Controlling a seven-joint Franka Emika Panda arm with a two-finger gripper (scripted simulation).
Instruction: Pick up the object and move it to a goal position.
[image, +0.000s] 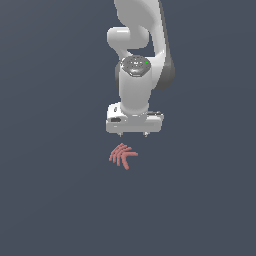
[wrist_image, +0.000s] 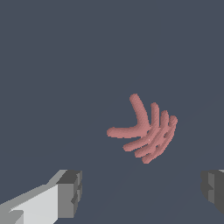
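The object (image: 123, 156) is a small red-pink cluster of curved ridged strands lying on the dark grey floor. In the wrist view the object (wrist_image: 148, 131) lies flat, its strands fanning from one stem. My white gripper (image: 133, 134) hangs a little above it and slightly toward the exterior view's right. The jaws stand wide apart with nothing between them. In the wrist view the gripper (wrist_image: 142, 192) shows one grey fingertip (wrist_image: 70, 193) and the other fingertip (wrist_image: 213, 189), both clear of the object.
A plain dark grey floor (image: 50, 200) surrounds the object on all sides. The white arm (image: 137, 50) rises behind the gripper. No other objects show.
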